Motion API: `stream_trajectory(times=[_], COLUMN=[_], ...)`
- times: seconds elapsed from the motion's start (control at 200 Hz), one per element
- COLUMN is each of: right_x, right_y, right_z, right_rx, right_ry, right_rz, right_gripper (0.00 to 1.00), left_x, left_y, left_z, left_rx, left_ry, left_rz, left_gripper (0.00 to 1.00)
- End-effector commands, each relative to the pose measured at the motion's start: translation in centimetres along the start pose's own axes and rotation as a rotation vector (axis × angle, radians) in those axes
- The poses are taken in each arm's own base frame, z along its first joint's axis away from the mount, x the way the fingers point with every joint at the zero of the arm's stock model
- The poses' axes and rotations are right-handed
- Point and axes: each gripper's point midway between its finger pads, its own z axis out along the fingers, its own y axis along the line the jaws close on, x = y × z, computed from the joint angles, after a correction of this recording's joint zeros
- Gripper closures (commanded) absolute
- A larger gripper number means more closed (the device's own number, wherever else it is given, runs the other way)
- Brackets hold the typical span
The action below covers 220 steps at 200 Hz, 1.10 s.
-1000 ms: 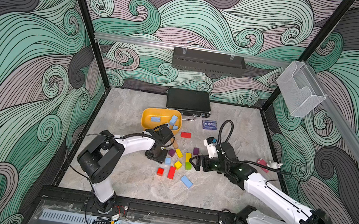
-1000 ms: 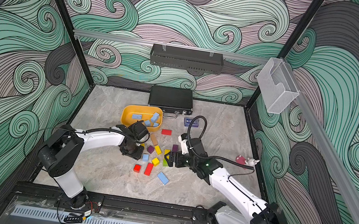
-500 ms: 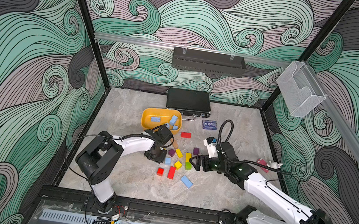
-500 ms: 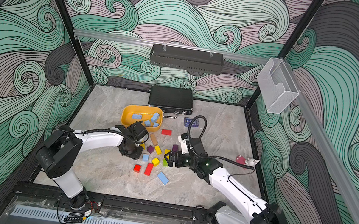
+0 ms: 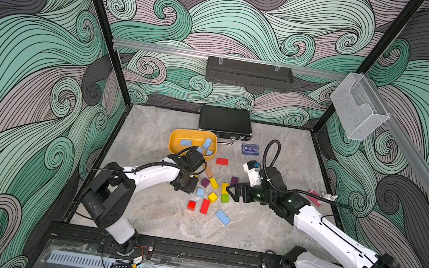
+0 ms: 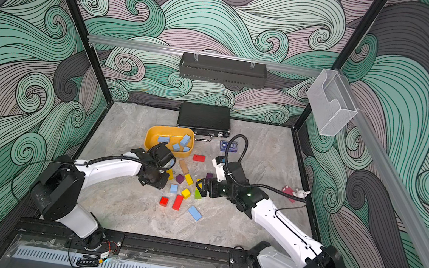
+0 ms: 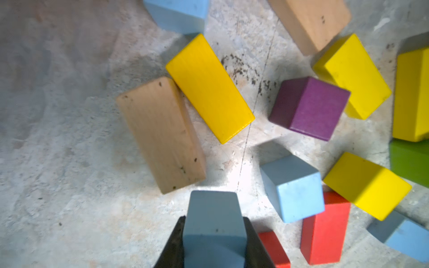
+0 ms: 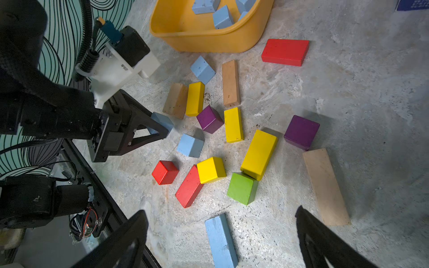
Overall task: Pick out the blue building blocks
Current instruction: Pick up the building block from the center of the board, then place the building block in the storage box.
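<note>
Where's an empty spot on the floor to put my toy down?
Bare floor lies between the long blue brick and the front rail, and left of the yellow tub toward the wall. The middle, in front of the tub, is crowded with colored blocks.

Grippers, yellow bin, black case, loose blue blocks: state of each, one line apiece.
Left gripper: shut on a blue cube.
Right gripper: open, empty.
Yellow bin: upright, several blue blocks inside.
Black case: closed, lying flat.
Blue brick: loose, lying flat.
Blue cube near the bin: loose.
Middle blue cube: loose.
</note>
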Motion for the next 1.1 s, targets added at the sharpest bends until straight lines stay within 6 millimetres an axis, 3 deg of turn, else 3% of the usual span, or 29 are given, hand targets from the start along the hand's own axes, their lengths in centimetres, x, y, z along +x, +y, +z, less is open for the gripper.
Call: stream_trajectory(times=[0.0, 0.22, 0.245, 0.39, 0.59, 0.816, 0.846, 1.096], right_x=[-1.3, -3.3, -3.7, -5.2, -7.1, -9.5, -9.7, -11.3], right_y=[1.1, 2.5, 2.6, 3.0, 3.3, 3.1, 3.0, 2.5], right_z=[-1.1, -2.4, -2.5, -3.0, -3.2, -2.9, -2.8, -1.6], right_rx=[-0.024, -0.049, -0.052, -0.037, -0.019, 0.023, 0.027, 0.054], right_ry=[-0.031, -0.079, -0.085, -0.111, -0.146, -0.176, -0.176, -0.171], right_rz=[-0.032, -0.050, -0.051, -0.056, -0.080, -0.105, -0.109, -0.124], right_gripper=[0.01, 0.01, 0.01, 0.01, 0.01, 0.01, 0.01, 0.01], left_x=[-1.2, -3.2, -3.7, -5.7, -8.5, -11.6, -12.0, -15.3], left_y=[0.1, 0.7, 0.8, 1.8, 2.3, 3.4, 3.6, 5.4], left_z=[-2.7, -6.0, -7.2, -9.8, -12.1, -13.8, -12.9, -12.1], left_rx=[-0.019, -0.047, -0.040, -0.101, -0.135, -0.158, -0.168, -0.177], left_ry=[-0.060, -0.167, -0.210, -0.309, -0.399, -0.471, -0.449, -0.462], left_rz=[-0.001, -0.029, -0.034, -0.030, 0.012, 0.025, 0.029, 0.013], left_gripper=[1.00, 1.00, 1.00, 1.00, 1.00, 1.00, 1.00, 1.00])
